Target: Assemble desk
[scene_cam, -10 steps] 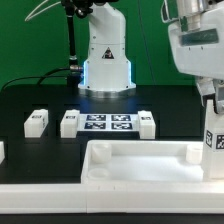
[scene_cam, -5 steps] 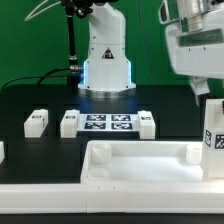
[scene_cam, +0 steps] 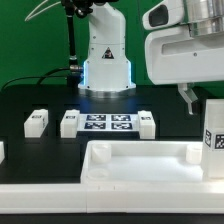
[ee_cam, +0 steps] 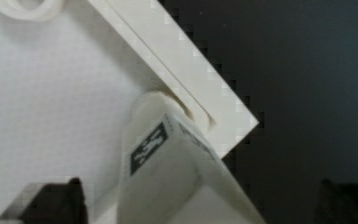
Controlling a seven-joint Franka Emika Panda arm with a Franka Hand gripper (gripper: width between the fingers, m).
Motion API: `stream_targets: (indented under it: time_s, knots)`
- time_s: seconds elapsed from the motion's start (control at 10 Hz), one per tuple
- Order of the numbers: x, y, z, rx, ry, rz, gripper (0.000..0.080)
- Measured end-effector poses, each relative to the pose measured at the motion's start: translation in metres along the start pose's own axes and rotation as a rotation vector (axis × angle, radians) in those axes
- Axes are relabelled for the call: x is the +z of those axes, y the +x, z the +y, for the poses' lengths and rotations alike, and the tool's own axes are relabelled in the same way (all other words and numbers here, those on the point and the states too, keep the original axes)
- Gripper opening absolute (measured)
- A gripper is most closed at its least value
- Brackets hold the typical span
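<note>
The white tabletop lies rim-up at the front of the table. One white leg with a tag stands upright in its corner at the exterior view's right. My gripper hangs just above that leg, open, and holds nothing. In the wrist view the leg rises from the corner socket of the tabletop. It stands between my gripper's widely spread dark fingertips, which do not touch it. Three loose legs lie on the black table behind the tabletop.
The marker board lies flat between the loose legs. The arm's white base stands at the back centre, with a black pole to its left. Another white part shows at the exterior view's left edge.
My gripper has opened and let go of the upright leg and turned. The leg stays standing in the corner.
</note>
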State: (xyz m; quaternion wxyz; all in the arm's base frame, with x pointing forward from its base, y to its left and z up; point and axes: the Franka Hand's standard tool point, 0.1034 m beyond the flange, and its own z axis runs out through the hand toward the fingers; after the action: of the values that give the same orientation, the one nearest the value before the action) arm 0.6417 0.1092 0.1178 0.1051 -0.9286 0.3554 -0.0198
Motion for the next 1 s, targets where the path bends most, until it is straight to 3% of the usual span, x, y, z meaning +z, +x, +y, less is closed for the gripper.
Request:
stream_targets:
  time_s: [0.2, 0.3, 0.4, 0.5, 0.6, 0.7, 0.8, 1.0]
  knots:
    - [0.005, 0.002, 0.005, -0.473, -0.085, -0.031, 0.0649]
    - [0.011, 0.005, 0.002, -0.616, -0.098, -0.053, 0.0649]
    - [0.015, 0.0, -0.002, -0.594, -0.099, -0.053, 0.0649]
    - [0.015, 0.001, -0.002, -0.572, -0.096, -0.052, 0.0527]
    - [0.014, 0.002, -0.001, -0.573, -0.097, -0.052, 0.0527]
    - [0.015, 0.002, -0.002, -0.533, -0.097, -0.05, 0.0388]
    - [0.015, 0.004, 0.002, -0.46, -0.105, -0.046, 0.0304]
    - [0.014, 0.006, 0.003, -0.316, -0.107, -0.037, 0.0301]
